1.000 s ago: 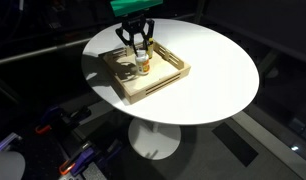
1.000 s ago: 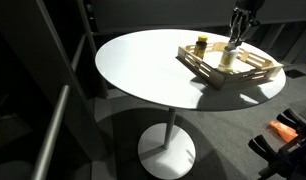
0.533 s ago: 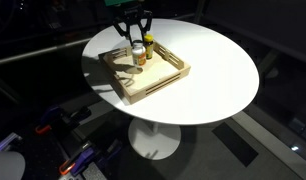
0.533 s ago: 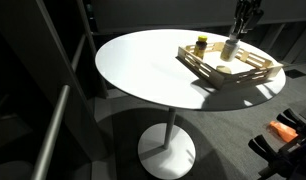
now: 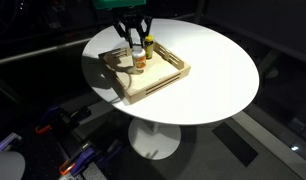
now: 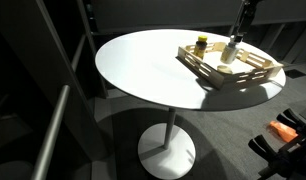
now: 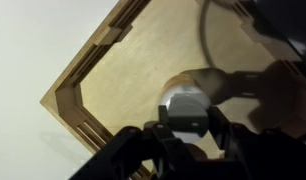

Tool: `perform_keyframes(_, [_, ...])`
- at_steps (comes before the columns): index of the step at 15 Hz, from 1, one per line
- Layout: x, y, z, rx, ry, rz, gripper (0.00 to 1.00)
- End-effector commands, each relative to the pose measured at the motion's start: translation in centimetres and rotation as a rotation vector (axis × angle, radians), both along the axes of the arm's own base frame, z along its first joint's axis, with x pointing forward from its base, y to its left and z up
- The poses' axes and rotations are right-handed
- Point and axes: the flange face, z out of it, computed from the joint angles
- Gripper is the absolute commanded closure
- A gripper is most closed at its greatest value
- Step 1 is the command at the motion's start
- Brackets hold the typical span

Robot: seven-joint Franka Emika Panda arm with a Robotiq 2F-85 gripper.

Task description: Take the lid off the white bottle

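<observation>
The white bottle [image 5: 139, 59] with its orange band hangs from my gripper just over the wooden tray's floor, next to a dark bottle with a yellow cap [image 5: 149, 45]. It also shows in an exterior view [image 6: 230, 51]. My gripper [image 5: 134, 38] holds the white bottle by its top in both exterior views [image 6: 239, 30]. In the wrist view the gripper [image 7: 188, 117] is shut on the small round white lid [image 7: 188, 106], with a finger on each side. A pale round shape [image 7: 200, 77] just behind the lid looks like the bottle's top.
The tray [image 6: 219, 78] sits toward one edge of a round white table [image 5: 213, 60] on a single pedestal. The tray's raised wooden rim [image 7: 78, 92] surrounds both bottles. Dark floor and railings surround the table.
My gripper has risen a little with the white bottle still held by its top, with the lid between its fingers. The bottle is lifted off the tray's floor.
</observation>
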Motion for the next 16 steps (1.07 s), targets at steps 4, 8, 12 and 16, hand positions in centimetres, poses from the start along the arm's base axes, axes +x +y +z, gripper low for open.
perform_keyframes(4, [0.5, -0.7, -2.4, 0.012, 0.010, -0.181, 0.81])
perform_keyframes(8, [0.4, -1.0, -3.1, -0.001, 0.004, -0.262, 0.81])
perform_keyframes(12, [0.1, -1.0, -3.3, -0.036, 0.002, -0.353, 0.81])
perform_keyframes(16, [-0.1, -0.6, -3.2, -0.066, 0.034, -0.490, 0.81])
